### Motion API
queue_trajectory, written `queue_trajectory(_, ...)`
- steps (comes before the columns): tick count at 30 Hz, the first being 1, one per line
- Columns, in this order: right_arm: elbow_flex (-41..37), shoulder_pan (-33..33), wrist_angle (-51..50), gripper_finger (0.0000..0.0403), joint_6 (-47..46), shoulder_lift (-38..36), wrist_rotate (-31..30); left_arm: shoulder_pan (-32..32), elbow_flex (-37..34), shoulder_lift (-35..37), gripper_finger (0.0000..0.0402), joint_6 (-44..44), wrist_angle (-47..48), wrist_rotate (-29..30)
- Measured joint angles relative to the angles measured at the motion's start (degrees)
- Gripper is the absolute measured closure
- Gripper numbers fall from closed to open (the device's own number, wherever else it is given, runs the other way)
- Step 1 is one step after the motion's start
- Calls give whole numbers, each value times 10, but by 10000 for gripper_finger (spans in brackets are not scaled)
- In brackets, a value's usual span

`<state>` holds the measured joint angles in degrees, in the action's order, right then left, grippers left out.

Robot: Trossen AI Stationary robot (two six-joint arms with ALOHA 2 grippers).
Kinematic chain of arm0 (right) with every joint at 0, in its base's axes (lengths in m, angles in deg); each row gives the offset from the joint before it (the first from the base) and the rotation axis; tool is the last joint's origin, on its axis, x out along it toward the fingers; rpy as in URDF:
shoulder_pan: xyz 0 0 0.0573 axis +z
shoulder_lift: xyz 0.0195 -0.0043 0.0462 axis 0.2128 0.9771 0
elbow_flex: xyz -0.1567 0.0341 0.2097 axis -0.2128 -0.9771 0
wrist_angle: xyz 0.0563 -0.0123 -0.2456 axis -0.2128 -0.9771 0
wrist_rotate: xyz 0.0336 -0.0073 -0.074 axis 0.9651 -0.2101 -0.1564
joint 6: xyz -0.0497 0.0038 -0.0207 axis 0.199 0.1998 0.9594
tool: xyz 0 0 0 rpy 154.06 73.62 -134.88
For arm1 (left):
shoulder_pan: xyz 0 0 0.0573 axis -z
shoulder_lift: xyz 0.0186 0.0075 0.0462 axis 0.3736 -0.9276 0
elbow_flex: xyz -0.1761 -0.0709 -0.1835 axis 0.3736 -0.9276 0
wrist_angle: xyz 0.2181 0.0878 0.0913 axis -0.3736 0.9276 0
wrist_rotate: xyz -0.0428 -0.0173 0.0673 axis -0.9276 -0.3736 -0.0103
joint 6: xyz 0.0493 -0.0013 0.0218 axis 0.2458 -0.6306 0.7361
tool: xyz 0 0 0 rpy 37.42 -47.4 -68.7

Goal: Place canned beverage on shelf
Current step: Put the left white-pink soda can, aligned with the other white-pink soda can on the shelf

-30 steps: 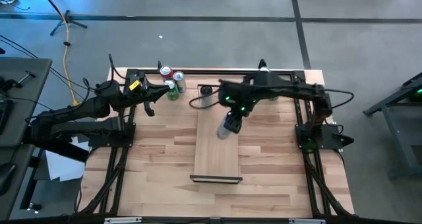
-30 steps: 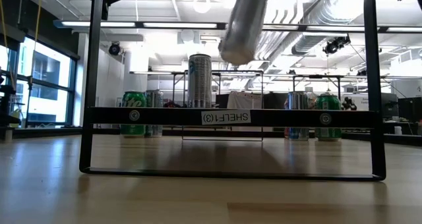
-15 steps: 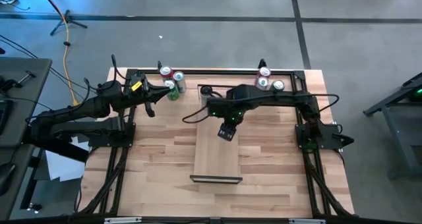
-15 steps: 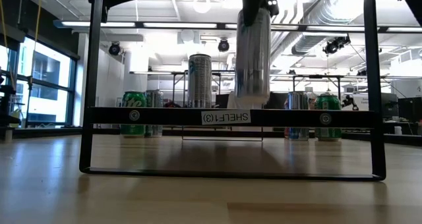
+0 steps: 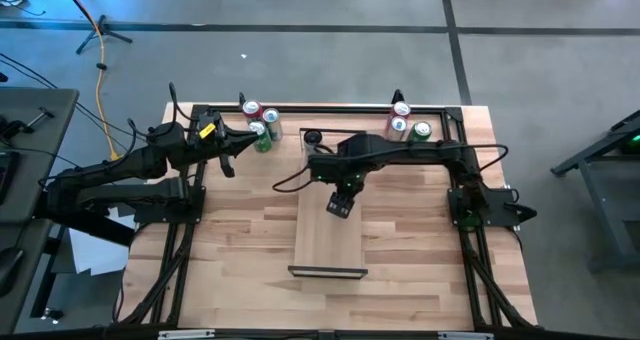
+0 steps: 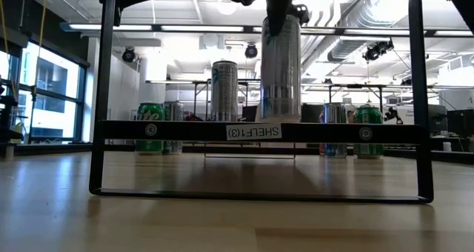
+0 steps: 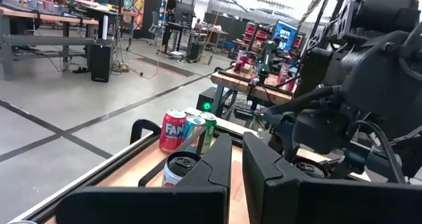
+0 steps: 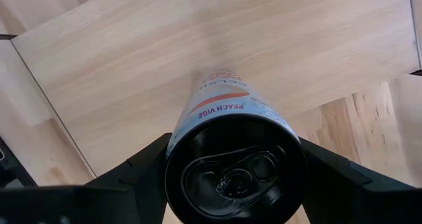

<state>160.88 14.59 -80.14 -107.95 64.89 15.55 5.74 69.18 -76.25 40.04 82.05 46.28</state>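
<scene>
A: While the left gripper (image 5: 226, 166) waits shut at the table's far-left edge beside the green, silver and red drink cans (image 5: 260, 126), what is the right arm doing?

B: The right gripper (image 5: 339, 204) hangs over the middle of the long pale wooden shelf with dark metal end frames (image 5: 327, 242), fingers clamped round the tall slim silver beverage can (image 6: 281, 68).

A: How does the can lie from the jaws?

B: Straight below them, long axis upright, top end in the grip. In the low view its base sits level with the board's edge; touching or just above, I cannot tell.

A: So what does the next move need?

B: Probably only a straight descent, if any, then a release.
</scene>
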Motion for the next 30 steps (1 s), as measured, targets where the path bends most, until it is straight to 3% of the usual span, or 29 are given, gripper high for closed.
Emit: queue_trajectory(30,1,0,15,148,-4,17,2,0,0,0,402,0,0,0)
